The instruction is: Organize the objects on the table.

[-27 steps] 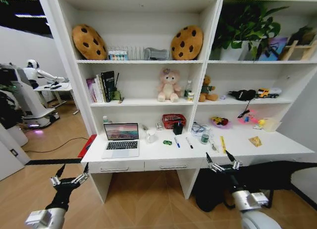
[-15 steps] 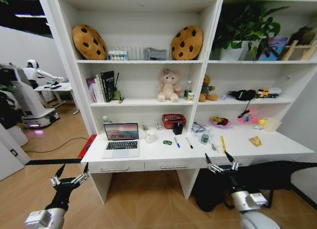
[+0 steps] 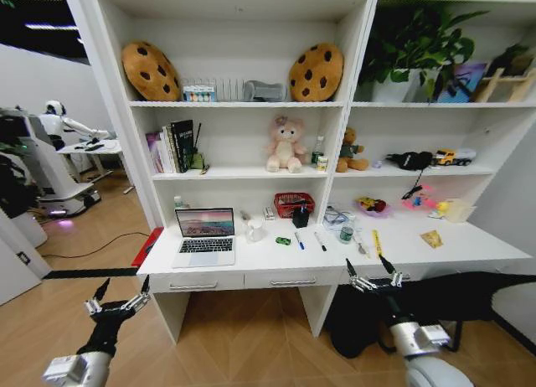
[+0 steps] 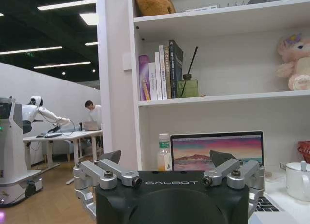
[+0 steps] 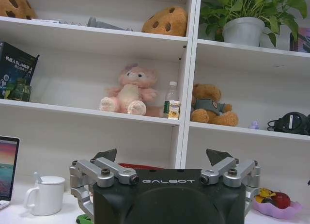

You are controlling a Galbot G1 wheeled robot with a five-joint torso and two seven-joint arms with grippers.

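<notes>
— What's the room like?

— An office with a wood floor; against the wall stands a long white desk [image 3: 402, 251] with shallow front drawers, joined to tall white shelving [image 3: 251, 102].

— And the arms?

— Both are held in front of the desk, neither touching anything. The left gripper [image 3: 117, 301] hovers over the floor in front of the desk's left front corner, its fingers spread wide and empty. The right gripper [image 3: 370, 272] sits just at the front edge, right of the first two drawers, fingers likewise splayed with nothing between them.

— What lies nearest them on the tabletop?

— Beyond the left gripper, toward the left end, a slim silver laptop [image 3: 205, 236] stands open, its screen showing a sunset scene. In the left wrist view that same screen sits right beyond the fingertips, with a small bottle [image 4: 164, 153] beside it.

— And the small things?

— Around the middle of the tabletop: a tiny green toy car [image 3: 283, 240], then just to its right a thin blue-capped pen [image 3: 299, 240] and a black-capped pen [image 3: 320, 241], lying apart from each other. A white mug [image 3: 255, 229] sits between the laptop and the car.

— Further back?

— A red mesh basket [image 3: 293, 203] at the rear edge. On the shelf above, a pink plush toy [image 3: 286, 144] and a brown teddy bear [image 3: 350, 151]; higher still, two cookie-shaped cushions [image 3: 316, 71].
</notes>
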